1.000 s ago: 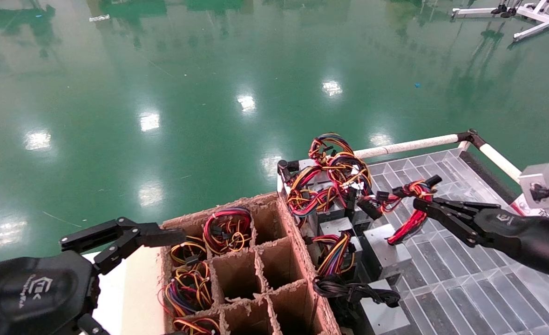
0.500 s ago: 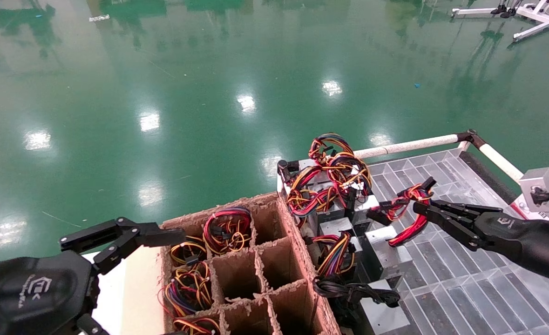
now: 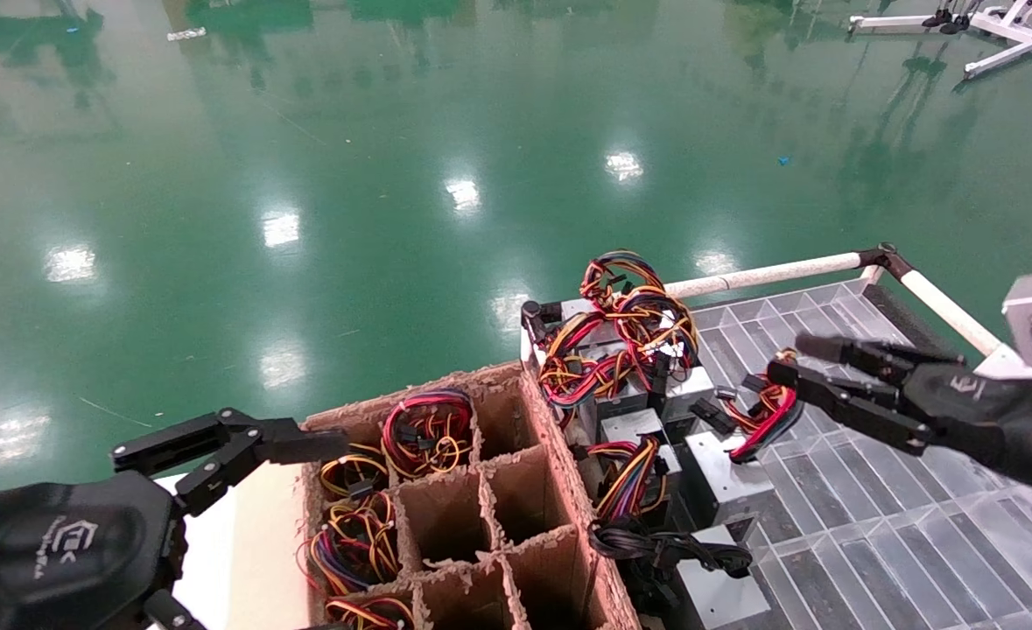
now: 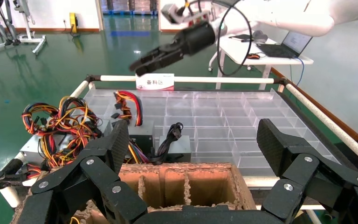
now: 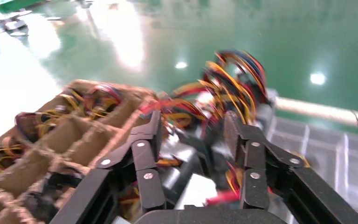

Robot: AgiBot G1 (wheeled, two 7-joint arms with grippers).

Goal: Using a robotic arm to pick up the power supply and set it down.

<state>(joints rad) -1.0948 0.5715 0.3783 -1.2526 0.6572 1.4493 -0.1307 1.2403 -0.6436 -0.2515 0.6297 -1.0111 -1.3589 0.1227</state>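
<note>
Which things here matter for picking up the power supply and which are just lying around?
Part of the job:
- power supply with red wire loop, on the clear tray
- right gripper, open, above the red wires

Lying about:
- cardboard divider box
- orange-yellow wire bundles
- box with black cable
- left gripper, parked and open by the cardboard

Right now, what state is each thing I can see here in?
Right gripper: open, raised above the red wires.
Left gripper: open, parked by the cardboard box.
Power supply: resting on the clear tray, red wires looped up, not gripped.
Cardboard box: open-topped, some cells filled, some empty.
</note>
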